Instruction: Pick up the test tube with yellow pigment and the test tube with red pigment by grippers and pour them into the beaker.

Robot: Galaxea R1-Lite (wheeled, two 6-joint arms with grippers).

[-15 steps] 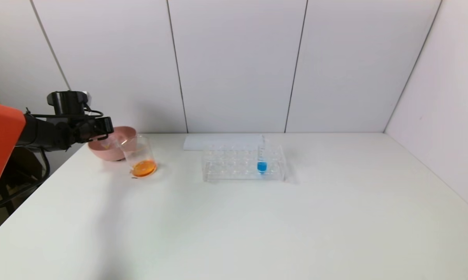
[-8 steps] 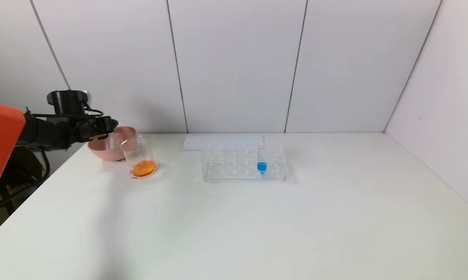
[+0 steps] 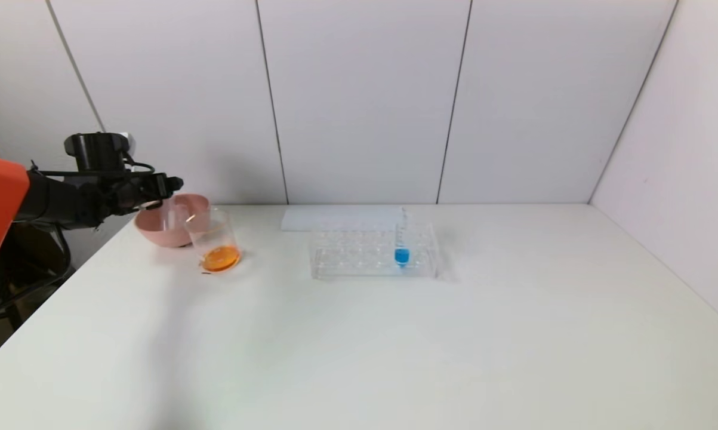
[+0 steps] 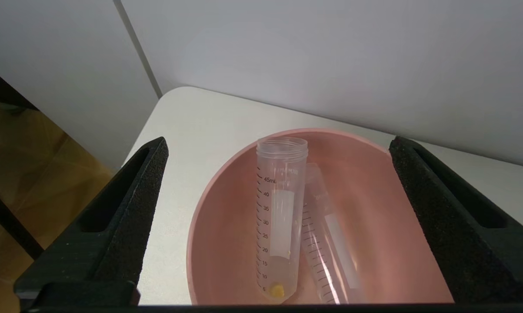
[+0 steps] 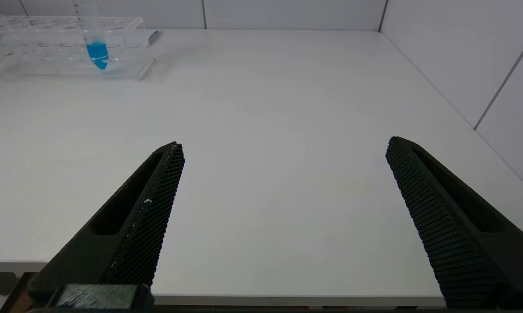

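Note:
My left gripper (image 3: 170, 183) hovers open over the pink bowl (image 3: 150, 230) at the table's far left. In the left wrist view the gripper (image 4: 278, 141) has its jaws wide apart and holds nothing. Inside the bowl (image 4: 374, 182) leans the tube with yellow pigment (image 4: 281, 217), with only a small yellow trace at its bottom. A second clear tube (image 4: 331, 248) lies beside it and shows no colour. The beaker (image 3: 214, 239) stands just right of the bowl with orange liquid in it. My right gripper (image 5: 284, 143) is open and empty at the table's front edge.
A clear tube rack (image 3: 373, 251) holds a tube with blue liquid (image 3: 401, 255) at the table's middle back; it also shows in the right wrist view (image 5: 97, 50). A flat white sheet (image 3: 335, 218) lies behind the rack. The table's left edge runs beside the bowl.
My left gripper has risen a little above the bowl. The tube it stood over now leans in the bowl, free of the fingers.

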